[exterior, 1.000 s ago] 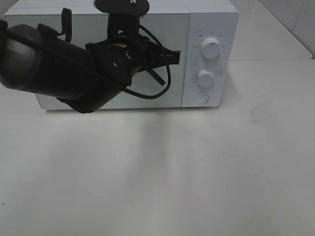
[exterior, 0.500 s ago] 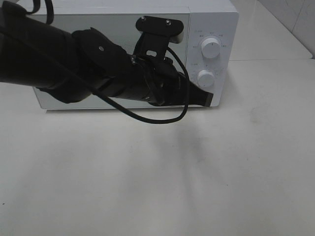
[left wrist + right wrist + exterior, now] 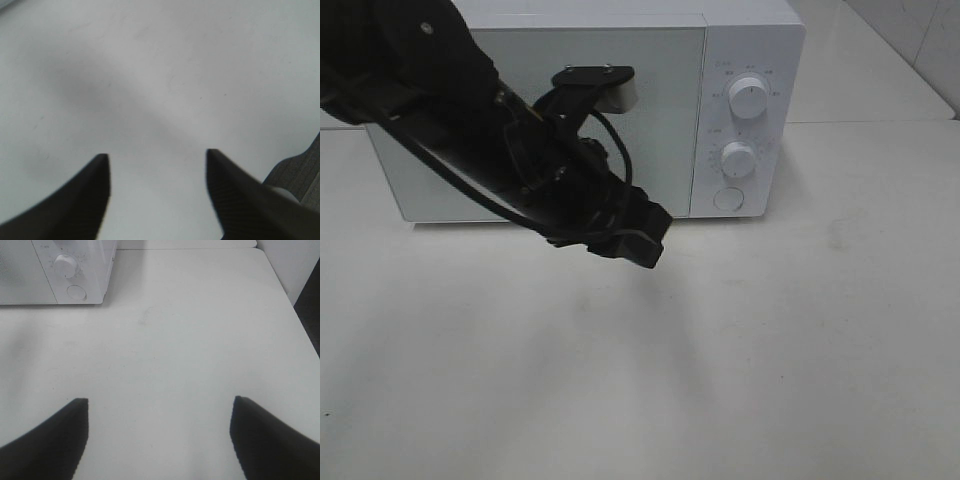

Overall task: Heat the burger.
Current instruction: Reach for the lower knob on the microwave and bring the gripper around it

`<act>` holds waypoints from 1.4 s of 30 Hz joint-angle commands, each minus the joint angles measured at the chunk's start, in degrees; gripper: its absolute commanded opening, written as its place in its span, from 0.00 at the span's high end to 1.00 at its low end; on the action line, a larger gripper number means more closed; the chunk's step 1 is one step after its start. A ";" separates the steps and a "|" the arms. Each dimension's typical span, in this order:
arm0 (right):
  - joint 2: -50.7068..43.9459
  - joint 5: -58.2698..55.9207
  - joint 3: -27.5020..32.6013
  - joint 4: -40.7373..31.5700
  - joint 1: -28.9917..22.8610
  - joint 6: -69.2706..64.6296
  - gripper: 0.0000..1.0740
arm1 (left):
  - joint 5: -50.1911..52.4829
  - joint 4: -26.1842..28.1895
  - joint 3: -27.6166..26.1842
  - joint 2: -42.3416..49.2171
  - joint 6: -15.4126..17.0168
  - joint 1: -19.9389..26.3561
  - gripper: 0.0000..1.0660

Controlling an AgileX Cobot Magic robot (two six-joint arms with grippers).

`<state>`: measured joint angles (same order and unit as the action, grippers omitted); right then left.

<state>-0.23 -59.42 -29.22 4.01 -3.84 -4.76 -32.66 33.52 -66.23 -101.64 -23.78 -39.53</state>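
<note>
While above the white table [image 3: 770, 350], left fingers [image 3: 85, 200] and right fingers [image 3: 55, 435] apart, white microwave [image 3: 750, 60] behind

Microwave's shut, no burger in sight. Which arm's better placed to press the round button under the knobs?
Left, probably. The left gripper hangs open in front of the microwave, near its round button. The right gripper, also open, sits farther off over the table.

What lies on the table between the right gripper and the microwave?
Nothing. The right wrist view shows only bare white table between the open right gripper and the microwave.
</note>
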 commanded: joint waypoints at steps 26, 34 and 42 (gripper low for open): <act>-1.55 0.34 0.17 -0.17 0.40 -0.17 0.30 | -36.78 -26.24 2.81 26.70 21.14 33.23 0.04; -1.55 0.34 0.17 -0.17 0.40 -0.17 0.30 | -37.59 -27.04 11.97 39.19 21.26 41.94 0.05; -1.55 0.34 0.17 -0.17 0.40 -0.17 0.30 | -35.12 -27.50 21.14 54.03 21.26 42.34 0.05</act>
<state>-0.23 -59.42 -29.22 4.01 -3.84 -4.76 -69.04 5.96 -46.70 -50.59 -2.81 2.52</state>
